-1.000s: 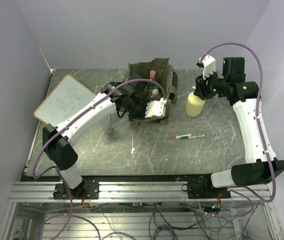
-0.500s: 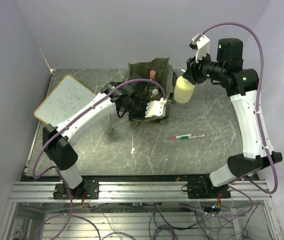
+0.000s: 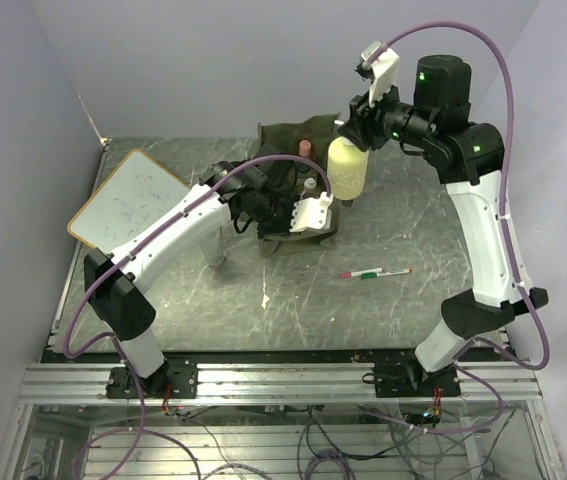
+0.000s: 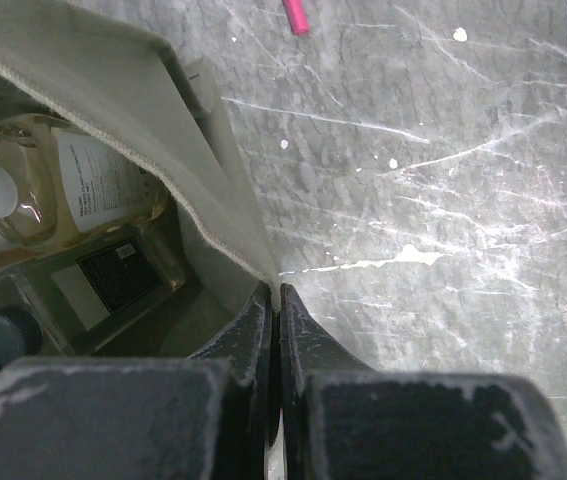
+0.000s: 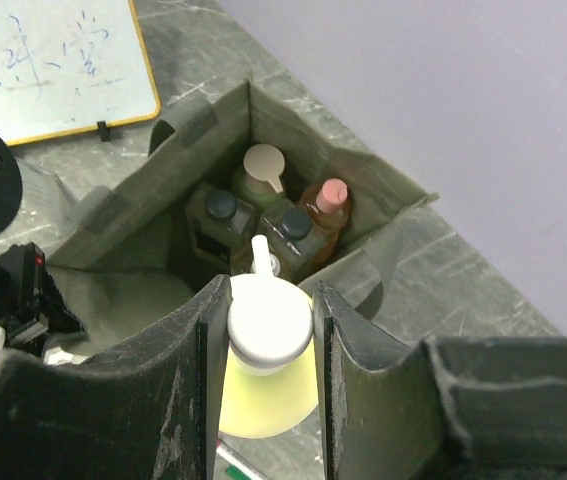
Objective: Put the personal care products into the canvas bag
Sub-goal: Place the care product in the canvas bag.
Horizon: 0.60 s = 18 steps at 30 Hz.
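Top external view: one grey marbled tabletop (image 3: 293,300) between pale lilac walls (image 3: 213,60) carries one boxy olive-green canvas bag (image 3: 283,138), one wood-framed whiteboard (image 3: 128,195) and two pens, one red-and-white and one green-and-white. The left gripper (image 4: 277,300) pinches the bag's rim. The right gripper (image 3: 358,125) clamps one yellow-green white-capped bottle (image 3: 347,168), which hung beside the bag a second ago and is now over its right edge. At least four capped containers (image 5: 294,225) stand inside.
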Motion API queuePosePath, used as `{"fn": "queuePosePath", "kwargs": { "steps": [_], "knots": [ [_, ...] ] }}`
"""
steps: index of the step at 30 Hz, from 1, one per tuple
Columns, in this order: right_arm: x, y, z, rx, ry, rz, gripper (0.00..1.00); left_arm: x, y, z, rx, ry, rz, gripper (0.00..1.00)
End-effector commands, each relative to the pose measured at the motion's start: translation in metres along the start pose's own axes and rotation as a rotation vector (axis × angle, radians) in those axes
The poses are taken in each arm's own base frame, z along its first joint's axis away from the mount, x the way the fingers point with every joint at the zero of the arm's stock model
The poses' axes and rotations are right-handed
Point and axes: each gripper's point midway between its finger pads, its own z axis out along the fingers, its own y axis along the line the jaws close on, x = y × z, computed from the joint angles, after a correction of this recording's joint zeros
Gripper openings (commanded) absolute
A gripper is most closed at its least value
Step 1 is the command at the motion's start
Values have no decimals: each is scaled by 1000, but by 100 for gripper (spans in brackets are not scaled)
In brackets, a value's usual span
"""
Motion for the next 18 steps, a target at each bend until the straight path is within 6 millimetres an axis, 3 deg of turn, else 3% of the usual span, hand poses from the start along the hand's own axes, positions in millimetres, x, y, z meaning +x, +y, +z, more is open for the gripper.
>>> {"fn": "queuePosePath", "kwargs": {
  "steps": [1,11,18],
  "knots": [
    [-67,2,-5,13,-225,-60,0,-15,-12,-8,39,-51,-3,7],
    [-80,18,25,-61,-262,-51,0,-13,-21,-11,53,-56,-2,7],
    [-65,26,50,-121,-244,-45,0,-17,-25,-15,59,-79,-6,7]
  ]
}}
